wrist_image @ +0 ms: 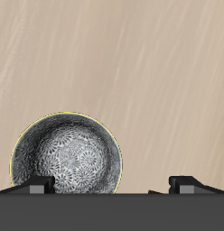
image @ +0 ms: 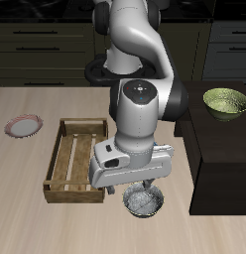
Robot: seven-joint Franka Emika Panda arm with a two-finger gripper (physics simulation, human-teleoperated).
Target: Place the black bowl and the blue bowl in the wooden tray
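The black bowl (image: 145,202) stands upright on the table near its front edge, yellow-rimmed with a mottled grey-white inside. It also shows in the wrist view (wrist_image: 67,161). My gripper (image: 137,190) hangs just above it, open and empty. In the wrist view the gripper (wrist_image: 112,186) has its jaws wide apart, and one fingertip (wrist_image: 37,185) overlaps the bowl's rim while the other is over bare table. The wooden tray (image: 65,159) lies beside the arm, with nothing in the part I can see. The blue bowl is not in view.
A pink-rimmed flat plate (image: 24,126) lies to the left of the tray near the table's edge. An olive-green bowl (image: 226,102) sits on a dark raised surface (image: 219,149) on the other side of the arm.
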